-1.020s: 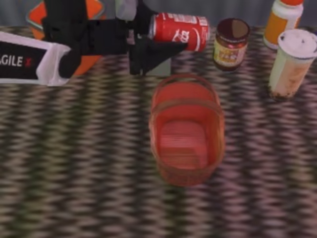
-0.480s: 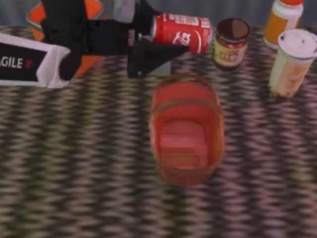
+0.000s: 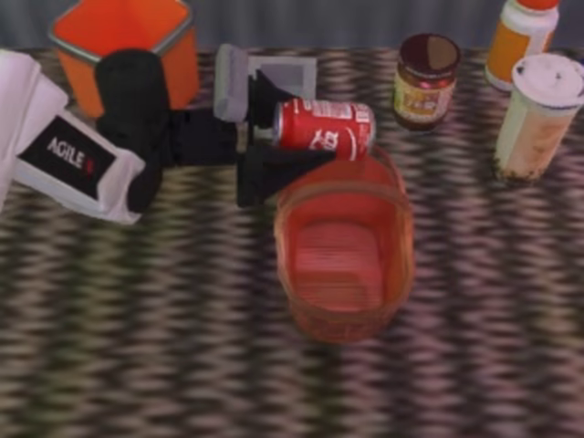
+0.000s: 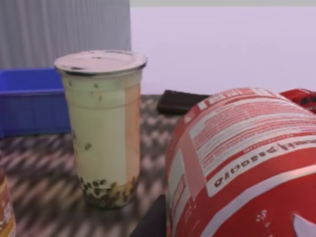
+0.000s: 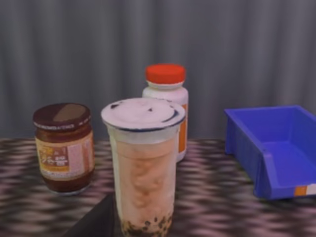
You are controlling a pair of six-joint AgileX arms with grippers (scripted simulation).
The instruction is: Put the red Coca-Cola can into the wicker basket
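Fingers of the left gripper (image 3: 285, 137) clamp the red Coca-Cola can (image 3: 324, 128), held on its side over the far rim of the wicker basket (image 3: 345, 246) (brown-lidded jar (image 3: 425, 80) stands beyond the basket).

I see a square orange bin (image 3: 123, 41) with a metal rim at the table's far left. A brown-lidded jar (image 3: 425, 78) with a yellow label stands at the far edge, right of centre. Further right, a white bottle (image 3: 520, 36) with an orange cap and orange label stands just behind a lidded bubble tea cup (image 3: 538, 114). My right wrist view also shows a blue bin (image 5: 276, 148) beyond them.
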